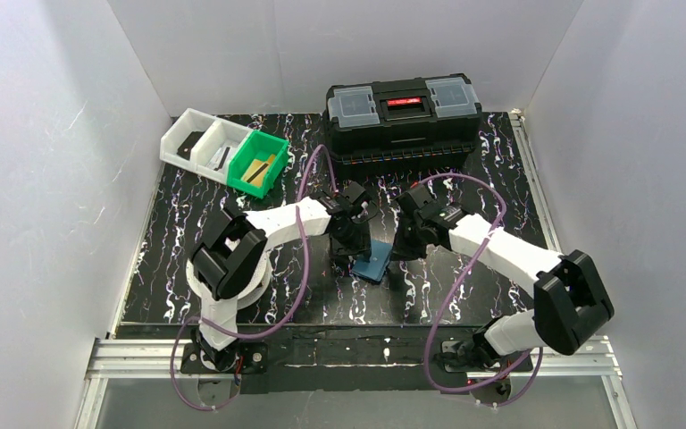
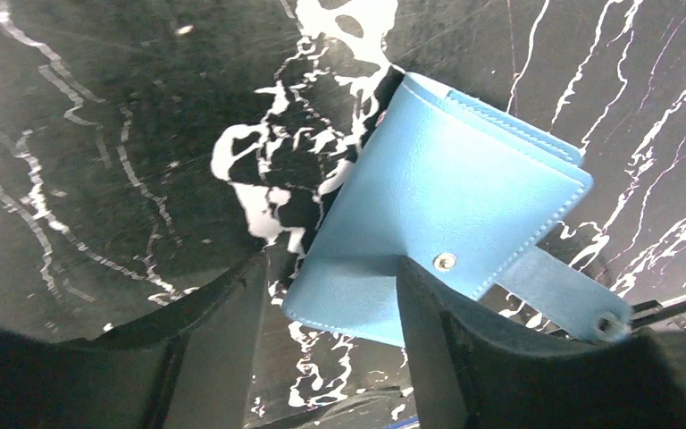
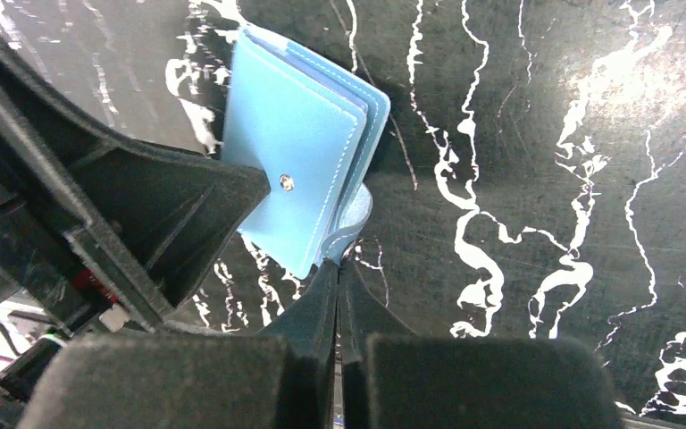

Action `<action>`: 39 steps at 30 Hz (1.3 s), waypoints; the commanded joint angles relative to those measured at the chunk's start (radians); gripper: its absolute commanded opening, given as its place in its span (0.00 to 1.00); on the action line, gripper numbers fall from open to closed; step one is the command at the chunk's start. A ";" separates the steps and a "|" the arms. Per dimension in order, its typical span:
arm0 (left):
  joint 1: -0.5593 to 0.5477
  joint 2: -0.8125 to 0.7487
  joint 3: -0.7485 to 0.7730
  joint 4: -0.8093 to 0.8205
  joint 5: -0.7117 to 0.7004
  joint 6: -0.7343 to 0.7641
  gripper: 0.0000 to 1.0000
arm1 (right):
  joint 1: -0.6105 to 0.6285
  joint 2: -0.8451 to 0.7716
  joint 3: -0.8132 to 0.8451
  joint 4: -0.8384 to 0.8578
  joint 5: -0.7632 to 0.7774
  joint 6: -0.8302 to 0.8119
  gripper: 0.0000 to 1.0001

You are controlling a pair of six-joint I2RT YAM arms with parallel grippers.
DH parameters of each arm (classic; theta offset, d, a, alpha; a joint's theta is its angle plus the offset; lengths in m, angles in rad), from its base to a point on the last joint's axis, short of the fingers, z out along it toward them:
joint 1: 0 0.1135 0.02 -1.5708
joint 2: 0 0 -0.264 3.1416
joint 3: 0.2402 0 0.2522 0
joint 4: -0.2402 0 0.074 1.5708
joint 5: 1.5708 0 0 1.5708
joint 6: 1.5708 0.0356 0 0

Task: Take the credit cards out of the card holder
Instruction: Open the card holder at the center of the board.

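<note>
- Blue card holder (image 2: 438,206) sits between the half-spread jaws of our left claw (image 2: 329,273); we should clamp it firmly.
- Our right claw (image 3: 339,273), pinched shut on the strap (image 3: 353,219), should peel slowly.

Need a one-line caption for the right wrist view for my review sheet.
Blue card holder, closed, strap pinched in the right gripper; left gripper open at its edge.

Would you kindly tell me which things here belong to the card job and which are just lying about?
Job: card holder, folded shut, contents hidden; left claw; right claw.
Lying about: black toolbox; green bin; two white bins.
</note>
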 commanded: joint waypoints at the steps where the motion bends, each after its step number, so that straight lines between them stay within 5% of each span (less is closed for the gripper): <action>1: 0.023 -0.105 -0.052 -0.104 -0.124 0.041 0.55 | -0.008 -0.078 0.110 -0.044 0.023 -0.010 0.01; 15: 0.140 -0.406 -0.247 -0.075 -0.119 0.051 0.57 | 0.021 0.077 0.349 -0.122 -0.094 -0.081 0.01; 28: 0.124 -0.292 -0.171 -0.041 -0.011 0.082 0.50 | -0.131 -0.005 0.053 -0.140 -0.058 -0.110 0.01; 39: 0.066 -0.170 -0.052 -0.066 -0.008 0.115 0.46 | -0.184 0.173 -0.002 0.007 -0.112 -0.159 0.01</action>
